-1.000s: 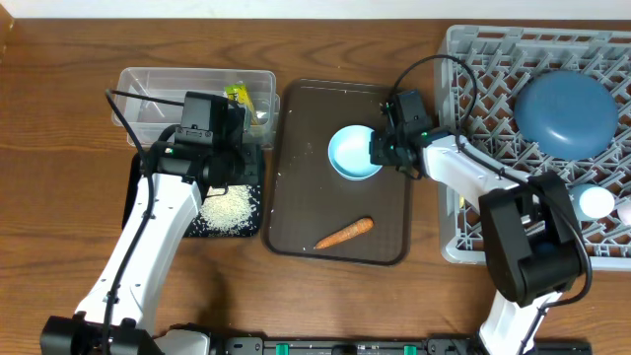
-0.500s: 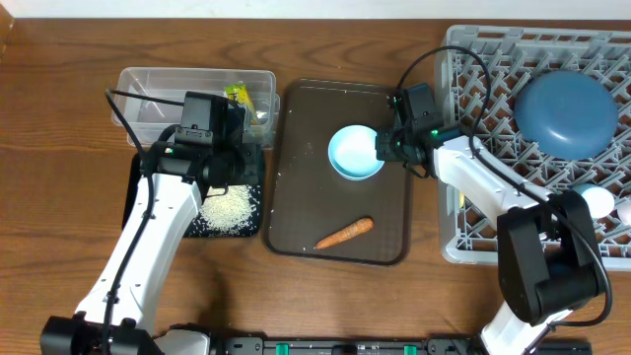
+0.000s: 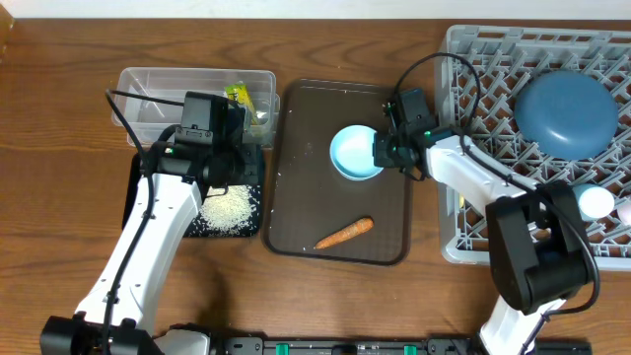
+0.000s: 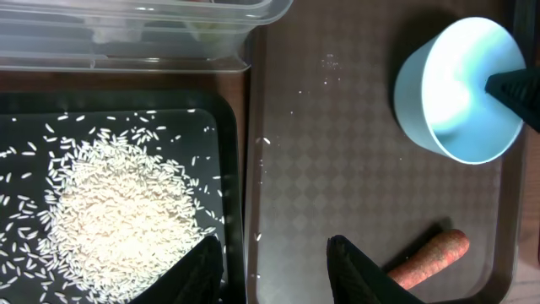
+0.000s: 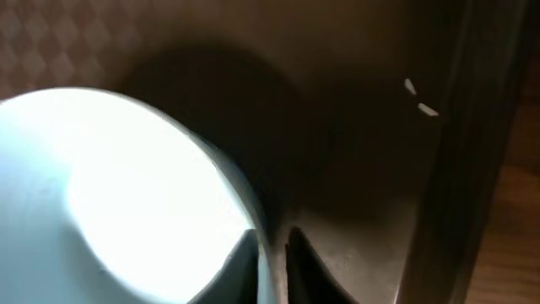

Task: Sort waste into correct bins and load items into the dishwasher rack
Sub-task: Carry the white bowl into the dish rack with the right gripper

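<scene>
**Cup pickup on the brown tray, rack to follow**

Loading is the step in hand, as we read it. The right gripper (image 3: 380, 153) sits at the right-hand rim of the light blue cup (image 3: 353, 153). The cup stands open side up on the dark brown tray (image 3: 296, 197), just beside the dishwasher rack (image 3: 473, 69). In the right wrist view one finger is inside the cup wall and the other outside. The jaws are still closing on that rim with a small gap showing at the outer finger. The cup is still resting on the tray floor.

The left gripper (image 4: 274, 262) hangs over the edge where the shallow black tray (image 4: 228, 127) meets the brown one. Its jaws are apart and hold nothing. The heap of rice (image 4: 126, 211) lies in the black tray. The yellow-green wrapper (image 3: 239, 99) lies in the clear tub (image 3: 158, 84). The carrot stick (image 3: 343, 233) lies loose on the brown tray, near its front edge and well apart from the cup.

We judge the next move to be a straight lift, then a carry to the right over the rack wall. A rim pinch lets a cup swing, so the lift should be steady. The large dark blue dish (image 3: 564, 110) fills the far right of the rack, so the cup needs a free run of pegs nearer the tray. The carrot is left to sort afterwards.
</scene>
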Motion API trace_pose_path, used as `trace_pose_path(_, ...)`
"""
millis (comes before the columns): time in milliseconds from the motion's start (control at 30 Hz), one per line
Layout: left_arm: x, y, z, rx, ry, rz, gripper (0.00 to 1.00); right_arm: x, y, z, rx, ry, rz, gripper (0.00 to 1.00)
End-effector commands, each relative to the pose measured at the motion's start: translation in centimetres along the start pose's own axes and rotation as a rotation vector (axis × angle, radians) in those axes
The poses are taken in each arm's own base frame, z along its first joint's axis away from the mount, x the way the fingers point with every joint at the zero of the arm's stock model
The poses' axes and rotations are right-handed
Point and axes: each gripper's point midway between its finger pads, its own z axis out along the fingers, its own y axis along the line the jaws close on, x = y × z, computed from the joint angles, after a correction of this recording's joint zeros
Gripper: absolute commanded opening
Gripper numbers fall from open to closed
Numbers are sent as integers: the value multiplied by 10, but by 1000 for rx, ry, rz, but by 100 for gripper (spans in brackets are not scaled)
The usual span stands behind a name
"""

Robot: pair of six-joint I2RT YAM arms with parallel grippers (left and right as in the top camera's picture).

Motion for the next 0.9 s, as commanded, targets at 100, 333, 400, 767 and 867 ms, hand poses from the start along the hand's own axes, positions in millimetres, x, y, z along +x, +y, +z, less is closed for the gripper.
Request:
trace_pose_path(100,-6,0,-6,-3,-23,0,43,-13,-1,-9,5,-42,-2,1)
trace_pose_path(333,-6,0,-6,-3,-23,0,43,-79,-33,-93,142,-293,-81,1)
trace_pose_path(400,-6,0,-6,-3,-23,0,43,-98,-47,-128,224,-391,-126,1)
trace_pose_path(767,-8,-1,-6,-1,-31,2,44,-134,-187,-275,1071,-586,-103,1)
trace_pose_path(867,-8,-1,-6,-1,-31,2,44,-133,-216,-284,1205,-550,-76,1)
